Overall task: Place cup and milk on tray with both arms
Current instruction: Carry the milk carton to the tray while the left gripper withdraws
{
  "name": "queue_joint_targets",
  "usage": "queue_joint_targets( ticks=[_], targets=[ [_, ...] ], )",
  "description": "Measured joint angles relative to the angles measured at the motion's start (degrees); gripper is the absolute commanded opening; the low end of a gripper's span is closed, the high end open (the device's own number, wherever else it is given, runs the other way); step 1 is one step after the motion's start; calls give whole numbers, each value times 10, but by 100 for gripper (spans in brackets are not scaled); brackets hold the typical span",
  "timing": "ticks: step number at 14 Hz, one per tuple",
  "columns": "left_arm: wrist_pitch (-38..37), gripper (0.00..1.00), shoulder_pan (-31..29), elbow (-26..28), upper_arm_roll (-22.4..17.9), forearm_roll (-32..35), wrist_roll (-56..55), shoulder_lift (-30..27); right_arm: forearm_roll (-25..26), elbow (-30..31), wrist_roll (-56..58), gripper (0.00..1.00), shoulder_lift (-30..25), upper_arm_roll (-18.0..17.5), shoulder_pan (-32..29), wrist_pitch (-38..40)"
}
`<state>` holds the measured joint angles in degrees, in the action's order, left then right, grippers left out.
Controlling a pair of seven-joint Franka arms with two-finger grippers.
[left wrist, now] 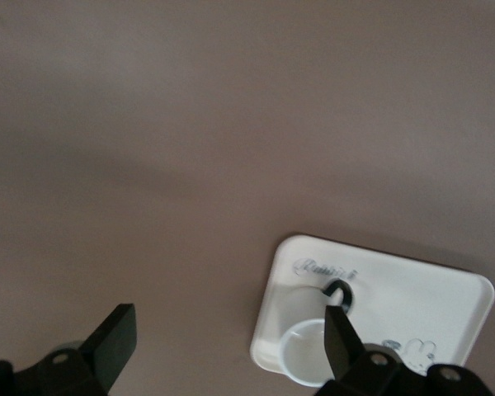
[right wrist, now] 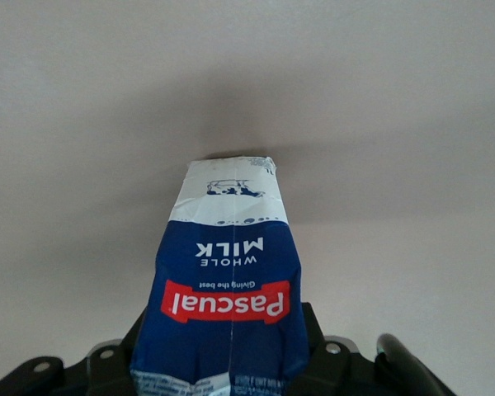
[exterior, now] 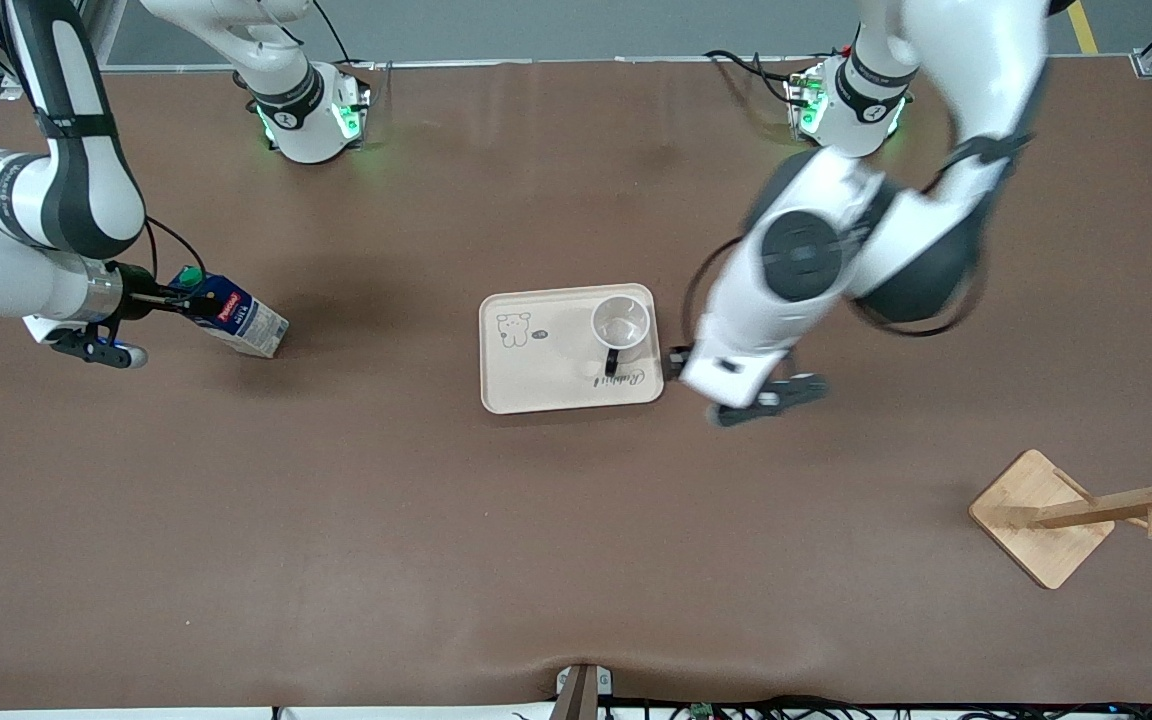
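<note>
The cream tray (exterior: 536, 375) lies mid-table. The white cup (exterior: 620, 323) stands upright on it at the corner toward the left arm's end, with its black handle pointing toward the front camera. My left gripper (exterior: 678, 361) hangs open just off that edge of the tray, holding nothing. In the left wrist view the cup (left wrist: 305, 356) and tray (left wrist: 421, 289) lie off to one side of my open left gripper (left wrist: 227, 346). My right gripper (exterior: 186, 297) is closing on the cap end of the milk (exterior: 241, 320), toward the right arm's end of the table. The milk (right wrist: 227, 272) stands upright, pale base low by the table.
A wooden rack (exterior: 1046, 515) stands upright near the left arm's end, nearer the front camera than the tray. Both arm bases (exterior: 311, 120) (exterior: 841, 110) stand along the table's edge farthest from that camera. Bare brown tabletop lies between the milk and the tray.
</note>
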<state>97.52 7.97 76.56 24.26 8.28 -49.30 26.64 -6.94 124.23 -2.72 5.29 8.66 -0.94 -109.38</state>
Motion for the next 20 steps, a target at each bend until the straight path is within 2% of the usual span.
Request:
queue_joint_targets(
  ticks=[3,5,8,10,11,13,16,17,20],
  targets=[
    [-51,100,-85,1,1,0,87,-69,-6,-47,-2,0,-1,-1,1,32],
    [-83,100,-114,2,1,0,134,-105,-8,-93,-2,0,1,-3,17,45],
    [-124,100,-145,4,0,0,186,-149,-22,-159,-15,0,25,-7,82,47],
    [-126,100,-168,4,-3,0,235,-180,-59,-191,-76,0,50,-9,143,47],
    [-127,100,-169,6,-21,0,272,-199,-83,-204,-104,0,64,-11,173,47],
    [-129,100,-137,21,-99,-3,339,-231,-112,-227,-127,0,98,-12,234,46],
    [-129,100,-69,60,-208,-21,375,-265,-123,-292,-173,0,170,-13,310,48],
    [-129,100,-57,69,-224,-23,379,-273,-123,-315,-203,0,189,-13,326,60],
    [-129,100,-49,79,-231,-23,383,-284,-123,-354,-255,0,214,-12,354,98]
  ],
)
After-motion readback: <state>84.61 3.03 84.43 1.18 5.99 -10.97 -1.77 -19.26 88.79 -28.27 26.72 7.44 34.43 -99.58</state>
